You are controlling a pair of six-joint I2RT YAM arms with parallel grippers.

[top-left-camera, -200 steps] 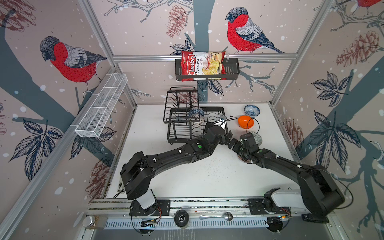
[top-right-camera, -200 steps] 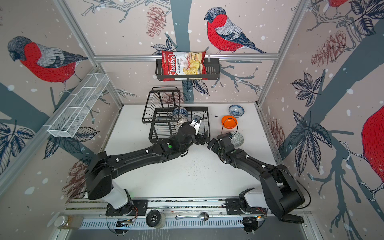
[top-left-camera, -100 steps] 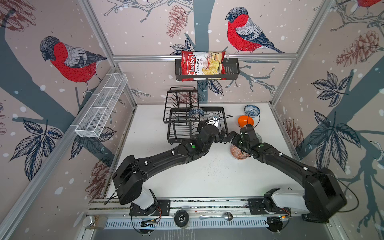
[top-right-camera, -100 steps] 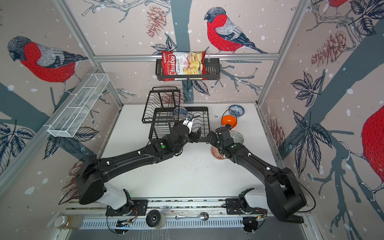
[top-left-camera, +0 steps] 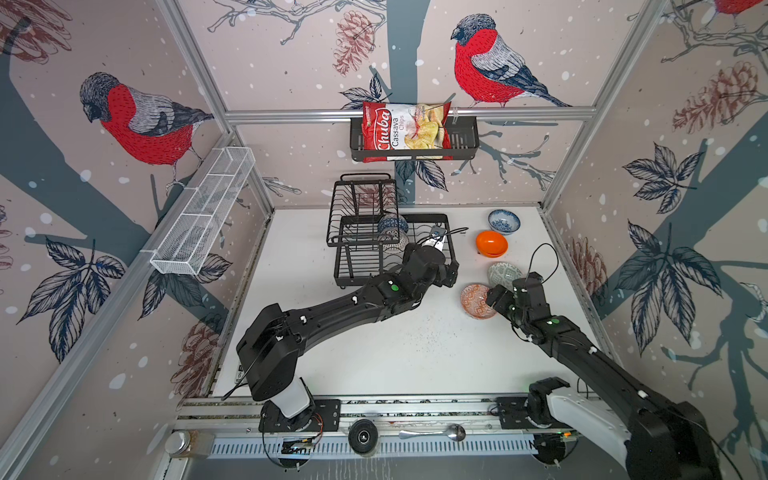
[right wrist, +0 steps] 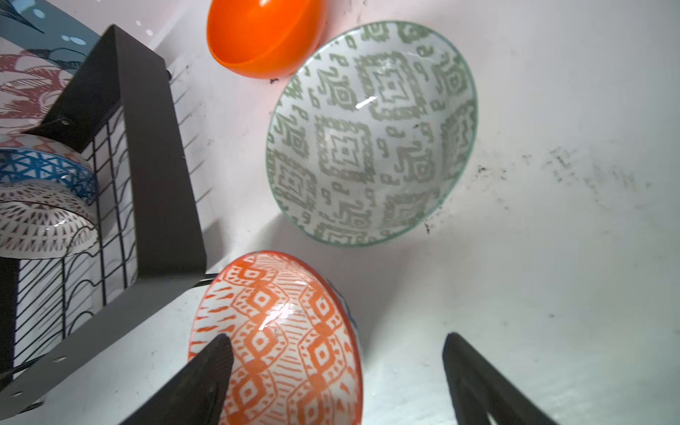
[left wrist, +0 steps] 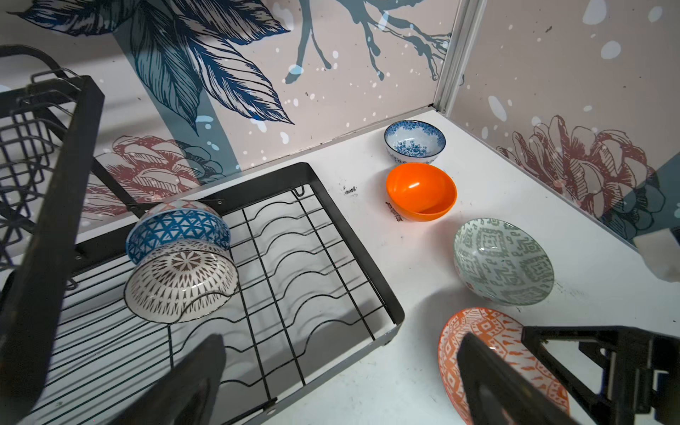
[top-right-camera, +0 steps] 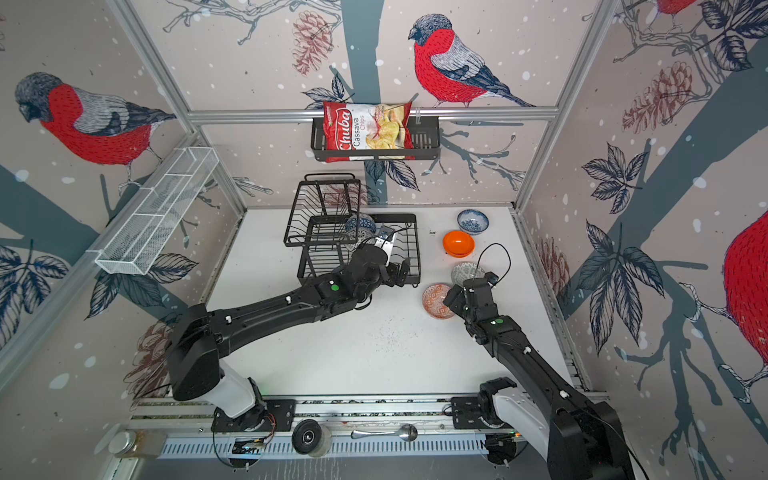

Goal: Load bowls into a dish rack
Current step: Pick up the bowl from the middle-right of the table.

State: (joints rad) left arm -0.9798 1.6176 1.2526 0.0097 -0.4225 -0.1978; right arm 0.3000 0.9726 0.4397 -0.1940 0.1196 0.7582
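Bowls fill two dish rack slots as the empty, wide-open left hand backs off and the right hand, still open, now straddles the rim of the red-orange bowl.

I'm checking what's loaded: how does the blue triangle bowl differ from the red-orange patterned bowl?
The blue triangle bowl stands on edge in the dish rack; the red-orange patterned bowl lies on the table, inside up. The blue triangle bowl leans on the white lattice bowl; the red-orange patterned bowl touches no bowl, the open right tool straddling its rim. Both are small, round, patterned.
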